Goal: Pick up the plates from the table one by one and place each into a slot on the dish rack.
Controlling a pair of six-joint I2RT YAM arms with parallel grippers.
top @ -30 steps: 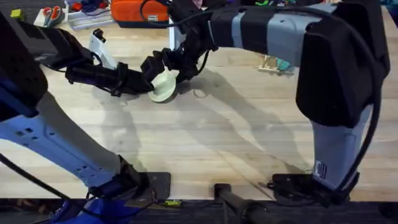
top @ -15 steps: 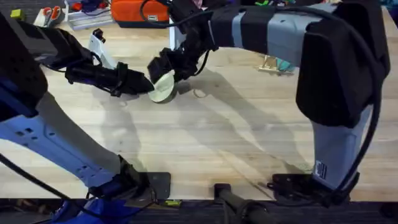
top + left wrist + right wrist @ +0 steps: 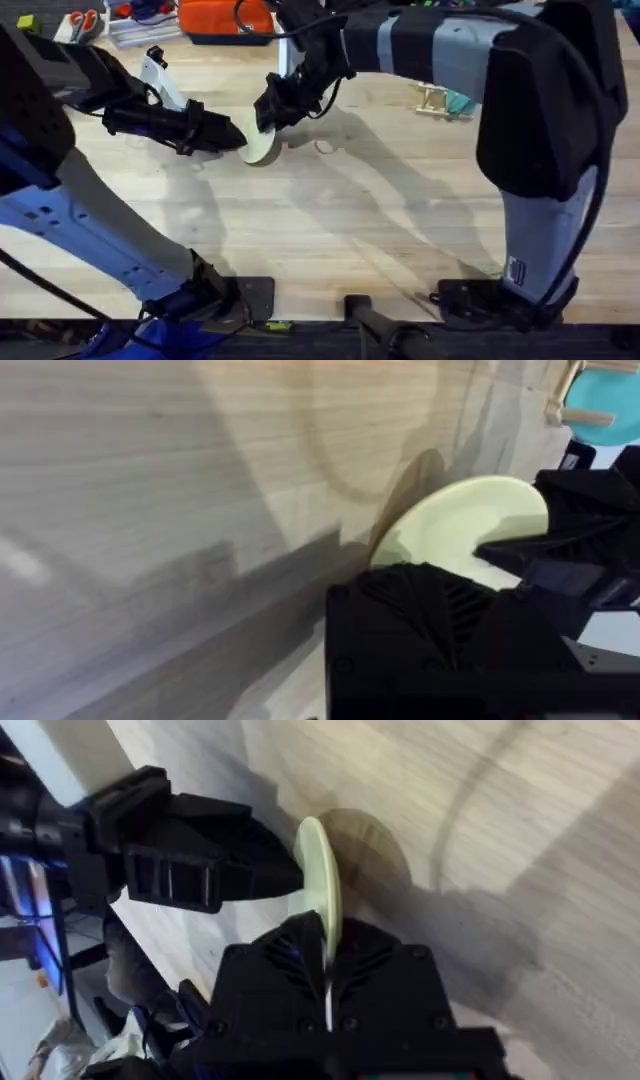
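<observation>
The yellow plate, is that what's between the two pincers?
Yes. In the overhead view the cream-yellow plate is held tilted between the left pincer and the right pincer, both touching it.

the scene is evenly and fairly brightly lit from above. on the table (image 3: 330,230) the arms cast soft, broad grey shadows that spread toward the near side, with no hard edges. no strong glare shows on the wood; its grain reads faintly. the arms close under the overhead camera loom large, dark and soft at the left and right edges. in the left wrist view the wood is streaked with blur, and the cream-yellow plate (image 3: 455,525) throws a small dark shadow. in the right wrist view the near black fingers (image 3: 330,990) are out of focus.
</observation>
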